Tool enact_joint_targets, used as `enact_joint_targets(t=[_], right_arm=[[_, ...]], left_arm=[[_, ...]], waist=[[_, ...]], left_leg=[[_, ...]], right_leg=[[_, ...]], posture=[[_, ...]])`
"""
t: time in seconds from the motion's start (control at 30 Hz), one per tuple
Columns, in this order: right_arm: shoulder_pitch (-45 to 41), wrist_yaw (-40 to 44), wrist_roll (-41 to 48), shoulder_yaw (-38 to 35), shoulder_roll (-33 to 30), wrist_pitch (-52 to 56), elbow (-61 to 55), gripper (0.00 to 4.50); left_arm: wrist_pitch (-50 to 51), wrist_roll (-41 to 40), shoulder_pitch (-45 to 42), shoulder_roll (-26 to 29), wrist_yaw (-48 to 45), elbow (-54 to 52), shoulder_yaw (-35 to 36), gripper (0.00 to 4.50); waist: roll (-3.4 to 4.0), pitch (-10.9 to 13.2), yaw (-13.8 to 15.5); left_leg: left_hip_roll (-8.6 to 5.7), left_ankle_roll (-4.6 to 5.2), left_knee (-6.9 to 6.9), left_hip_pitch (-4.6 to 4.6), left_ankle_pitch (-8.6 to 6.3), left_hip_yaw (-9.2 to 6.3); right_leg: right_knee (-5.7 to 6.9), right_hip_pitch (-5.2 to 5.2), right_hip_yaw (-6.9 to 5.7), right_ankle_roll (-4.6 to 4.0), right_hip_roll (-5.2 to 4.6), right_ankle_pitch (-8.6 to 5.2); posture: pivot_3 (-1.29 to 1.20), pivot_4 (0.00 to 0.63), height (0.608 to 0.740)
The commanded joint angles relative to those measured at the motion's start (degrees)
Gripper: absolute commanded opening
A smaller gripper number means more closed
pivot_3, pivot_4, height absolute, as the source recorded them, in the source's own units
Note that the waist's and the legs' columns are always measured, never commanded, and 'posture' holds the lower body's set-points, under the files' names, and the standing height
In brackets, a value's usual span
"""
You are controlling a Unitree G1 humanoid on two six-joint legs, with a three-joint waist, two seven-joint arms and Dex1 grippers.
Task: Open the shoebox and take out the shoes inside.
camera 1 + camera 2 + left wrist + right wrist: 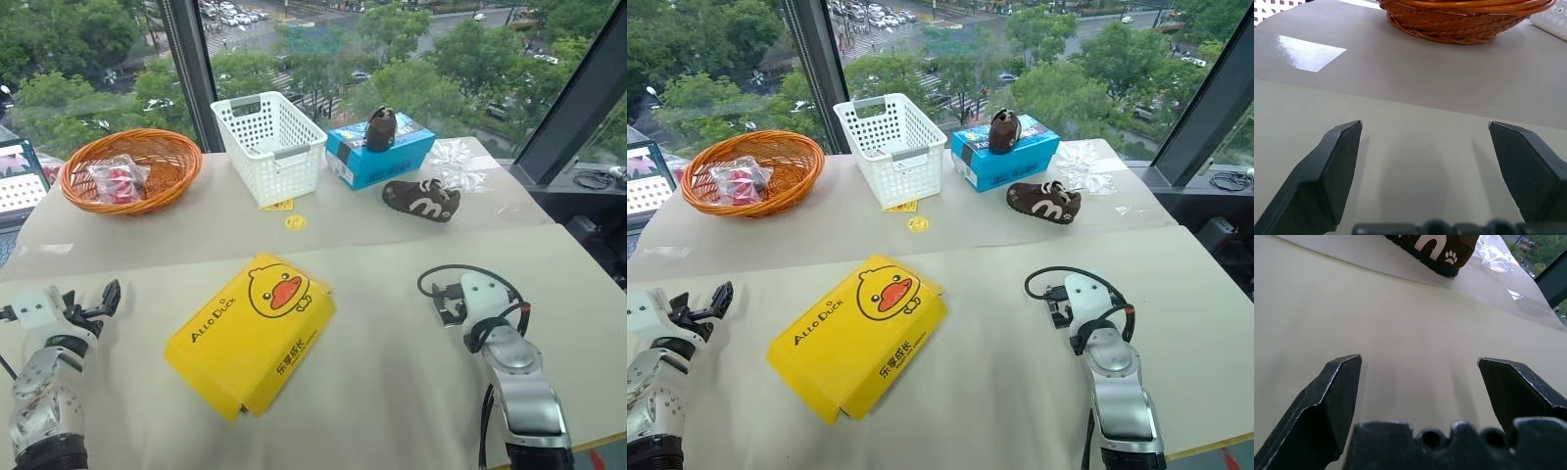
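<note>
- Centrally, the shoebox (251,331) lies closed and flat on the surface (392,392), lid up.
- Left gripper (1425,128): jaws wide apart, empty, left of the box.
- Right gripper (1419,361): jaws wide apart, empty, right of it.

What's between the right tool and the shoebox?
Bare table. The left eye view shows nothing lying between the right tool, open, and the closed shoebox.

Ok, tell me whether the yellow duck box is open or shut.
Shut. The shoebox lies flat on the table with its duck-printed lid down all round; no white inside or shoes show.
</note>
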Motion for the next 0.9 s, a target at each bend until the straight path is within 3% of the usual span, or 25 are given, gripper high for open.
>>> enact_joint_targets(t=[0.03, 0.23, 0.37, 0.43, 0.53, 0.63, 0.77, 0.9], right_arm=[[-0.41, 0.26, 0.48, -0.93, -0.81, -1.0, -1.28, 4.5], [-0.86, 16.43, 11.84, 0.09, -6.42, 5.07, -5.81, 4.5], [2.48, 35.69, 30.57, -3.09, -16.59, 13.94, -15.05, 4.5], [2.49, 40.5, 34.46, -2.82, -20.05, 14.3, -16.49, 4.5], [1.46, 43.18, 36.24, -0.76, -23.7, 14.08, -16.55, 4.5], [-3.24, 41.57, 32.09, 6.58, -24.21, 12.3, -14.86, 4.5], [-5.47, 39.9, 30.57, 10.88, -23.47, 11.83, -14.96, 3.41], [-5.27, 38.3, 29.96, 13.56, -22.56, 11.51, -15.79, 2.09]], left_arm=[[-0.66, 0.47, -1.23, 1.12, -2.44, -0.53, -1.31, 4.41], [-0.75, 0.36, 1.42, 9.54, -26.44, -3.32, -10.91, 4.41], [-5.3, 0.68, 2.92, 17.49, -40.09, -5.04, -12.38, 4.41], [-6.18, 0.91, 3.73, 19.76, -44.31, -5.07, -13.12, 4.41], [-7.5, 1.42, 3.94, 21.81, -48.46, -3.18, -13.4, 4.41], [-10.73, 4.62, 3.07, 23.92, -52.35, 1.0, -15.73, 4.41], [-10.12, 3.99, 2.89, 23.58, -54.73, 0.76, -16.67, 4.5], [-11.15, 4.28, 2.74, 22.86, -55.36, 1.22, -16.82, 3.48]], waist=[[0.0, 0.0, -0.03], [-0.01, 0.01, -0.11], [-0.02, 0.03, -0.28], [0.04, 0.06, -0.23], [0.05, 0.07, -0.15], [0.01, 0.09, -0.12], [0.0, 0.1, 0.14], [0.0, 0.1, 0.79]], left_leg=[[0.0, 0.0, 0.0, 0.0, 0.0, 0.0], [0.01, 0.0, 0.03, 0.02, 0.01, -0.01], [0.11, 0.02, 0.01, -0.01, -0.07, -0.02], [0.13, 0.01, -0.02, 0.03, -0.09, -0.04], [0.11, 0.04, -0.03, 0.05, -0.11, 0.0], [0.11, 0.03, -0.02, 0.07, -0.11, 0.01], [0.11, 0.01, -0.01, 0.04, -0.09, 0.02], [0.07, 0.0, -0.01, -0.09, -0.13, 0.0]], right_leg=[[0.0, 0.0, 0.0, 0.0, 0.0, 0.0], [0.0, 0.05, 0.0, -0.01, 0.08, -0.02], [-0.01, -0.07, 0.01, -0.06, 0.16, -0.11], [-0.04, -0.03, 0.0, -0.07, 0.18, -0.12], [-0.07, -0.01, 0.01, 0.11, 0.14, -0.24], [-0.09, 0.02, 0.0, 0.33, 0.11, -0.39], [0.02, -0.08, 0.0, 0.26, 0.11, -0.41], [0.04, -0.18, -0.03, -0.03, 0.08, -0.17]], posture=[[0.0, 0.15, 0.731], [0.0, 0.15, 0.731], [0.0, 0.15, 0.731], [0.0, 0.15, 0.731], [0.0, 0.15, 0.731], [0.0, 0.15, 0.731], [0.0, 0.15, 0.731], [0.0, 0.15, 0.731]])
